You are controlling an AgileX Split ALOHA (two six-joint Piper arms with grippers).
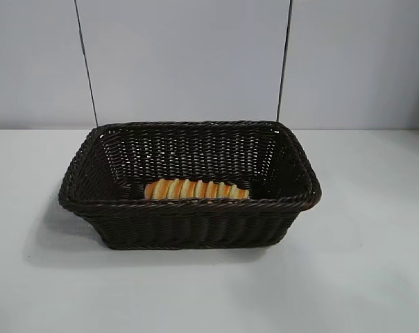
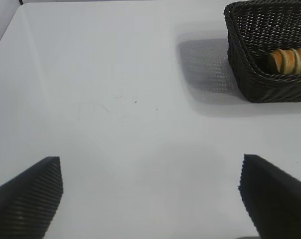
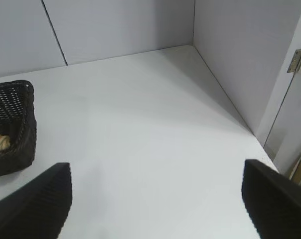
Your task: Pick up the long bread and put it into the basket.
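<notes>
One loaf, the long bread [image 1: 195, 189], already lies inside the basket [image 1: 189, 225] against its near wall, at six o'clock. From my left wrist, my left end effector [image 2: 150, 199] gapes wide over bare counter [image 2: 115, 99], basket at two o'clock. From my right wrist, my right end effector [image 3: 158, 204] is equally wide and empty, so I judge only a clean retreat is left.

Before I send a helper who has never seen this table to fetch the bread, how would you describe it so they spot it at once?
On the white table stands one large dark brown wicker basket. Inside it, along the wall nearest the exterior camera, lies the long bread. It is the only thing in the basket: a golden-yellow loaf with crosswise orange-brown stripes, bright against the dark weave.
</notes>
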